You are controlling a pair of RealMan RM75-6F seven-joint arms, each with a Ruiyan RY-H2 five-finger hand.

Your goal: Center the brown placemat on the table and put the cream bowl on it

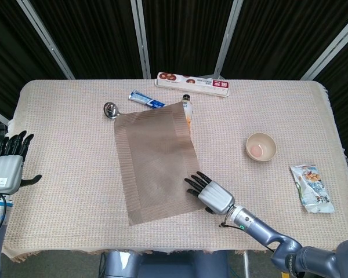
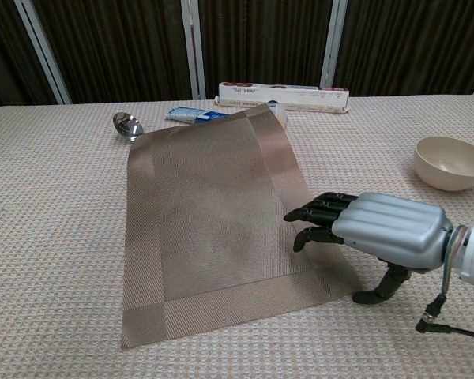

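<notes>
The brown placemat (image 1: 156, 159) (image 2: 213, 213) lies tilted left of the table's middle, its far corner resting over a small bottle. My right hand (image 1: 211, 194) (image 2: 371, 229) reaches over the mat's near right corner, palm down, fingers extended onto the mat's edge and its thumb on the cloth beside it; it holds nothing. The cream bowl (image 1: 261, 146) (image 2: 452, 163) stands upright on the right side, apart from the hand. My left hand (image 1: 7, 168) hangs off the table's left edge, fingers spread, empty.
A spoon (image 1: 110, 109), a blue tube (image 1: 146, 99) and a long red-and-white box (image 1: 192, 84) lie near the far edge. The small bottle (image 1: 187, 108) pokes from under the mat's far corner. A snack packet (image 1: 313, 188) lies at the right edge.
</notes>
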